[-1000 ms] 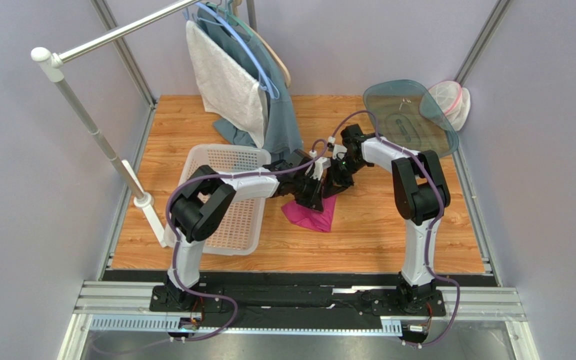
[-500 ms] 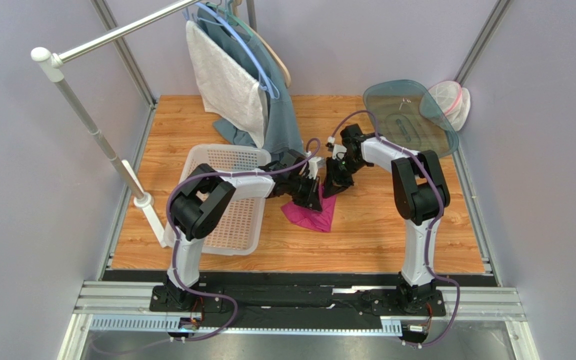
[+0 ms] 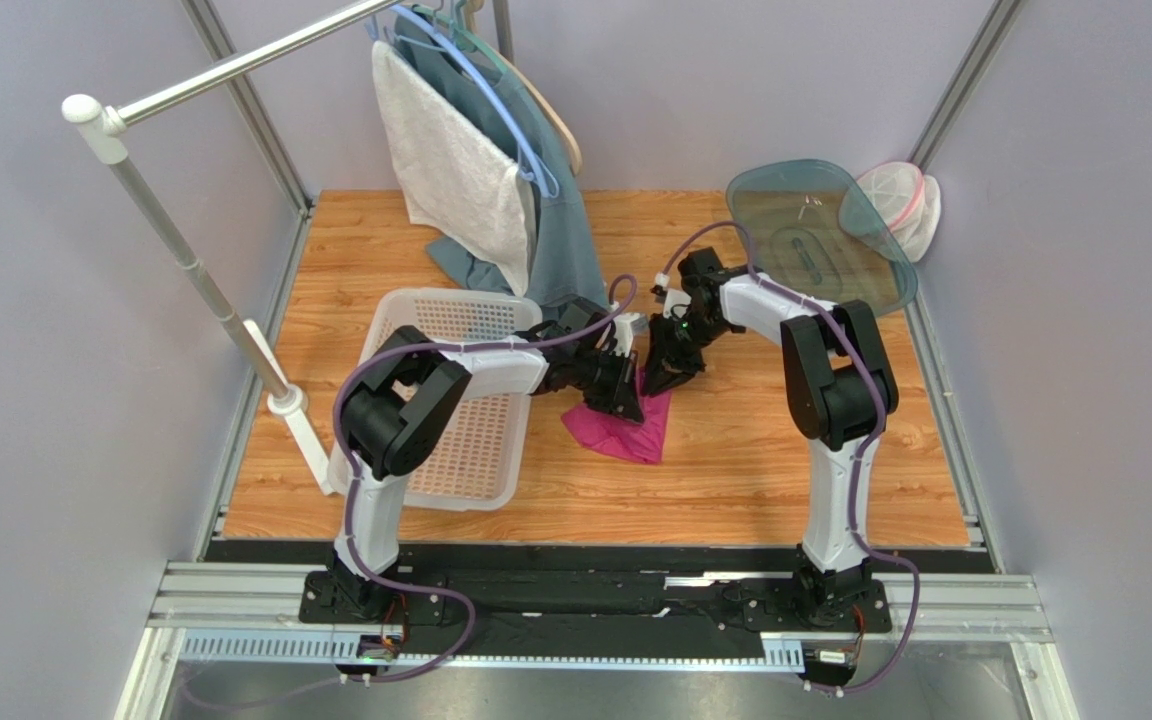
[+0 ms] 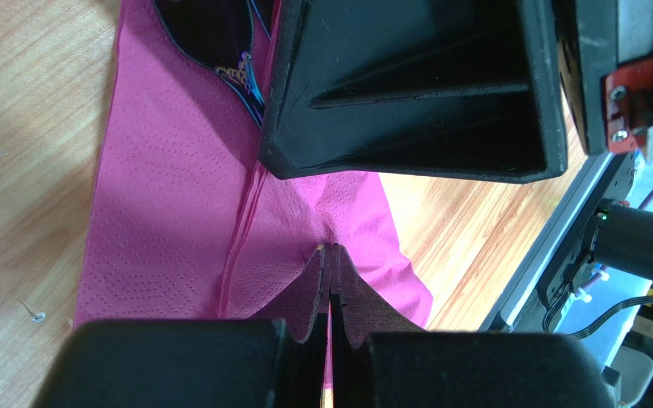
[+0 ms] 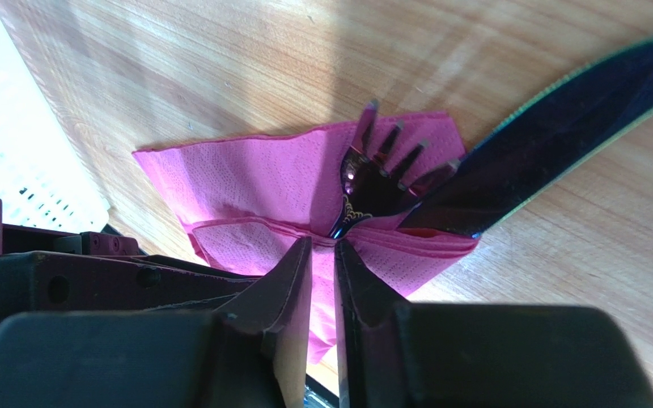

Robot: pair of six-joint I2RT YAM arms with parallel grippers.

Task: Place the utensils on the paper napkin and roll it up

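- Two black arms reach in over the far edge of the thin magenta-pink paper napkin (image 3: 621, 431). It lies folded and rumpled on the wood-grain table top (image 3: 778, 465), between the arms and just right of the white perforated plastic basket (image 3: 485, 438).
- The right gripper (image 5: 323, 248) holds its fingers a narrow slit apart. Pink paper shows through the slit, and nothing looks clamped there.
- The dark purple plastic fork (image 5: 374, 174) lies straight ahead of those tips. Its neck is almost at the slit, its handle is tucked under a fold of the napkin, and its tines point away from the gripper. Its long axis slants off to the right of the line of the fingers.
- A second dark purple long flat piece (image 5: 551, 123) rests one end on the napkin beside the fork's head and runs off over bare wood. I cannot tell which utensil it is.
- The left gripper (image 4: 330, 255) is pressed together, tips down on a crease of the napkin. I cannot tell whether a layer of paper is caught between them.
- The right arm is the nearer to the fork. The left sits at the paper's other side, close against the right gripper's body.
- As I judge it, the roll must turn about the fork's long axis, so the paper has to travel across that axis, not along it.
- The board looks smooth and the paper thin, so it may slide or crumple rather than roll.
- Room is tight on the left because of the basket. The grey-white towel (image 3: 447, 158) and teal cloth (image 3: 567, 255) hang at the far edge, and a translucent teal lid (image 3: 815, 233) sits far right, all well apart from the napkin.
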